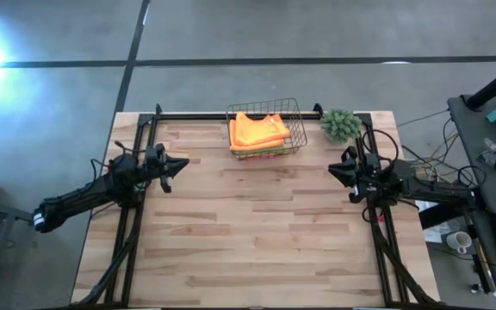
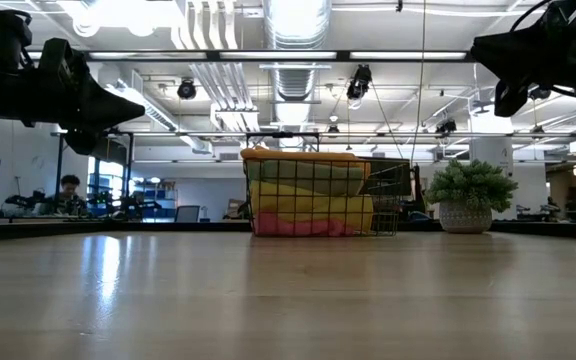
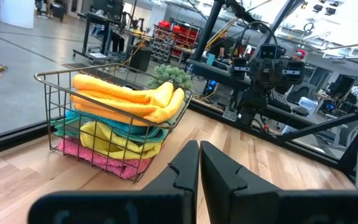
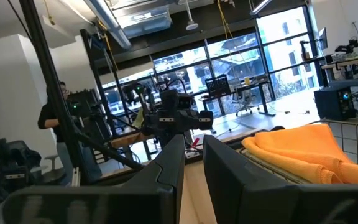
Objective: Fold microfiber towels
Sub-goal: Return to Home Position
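**Towels stacked in basket, both hands empty**

Left hand (image 1: 182,164): mid-left of the high view, raised over the worktop (image 1: 257,241), fingers together, holding nothing.

Towels (image 1: 257,129): folded and stacked in the wire basket (image 1: 299,129), top centre. Orange is uppermost, with teal, yellow and pink beneath.

Plant (image 1: 341,125): just right of the basket.

Right hand (image 1: 335,170): mid-right, fingers slightly apart, empty.

Judgement: the cloths look light, soft and limp, and the pile should grip rather than slip. Any regrasp is best at a corner or folded edge, pinched through all layers so the fold keeps.
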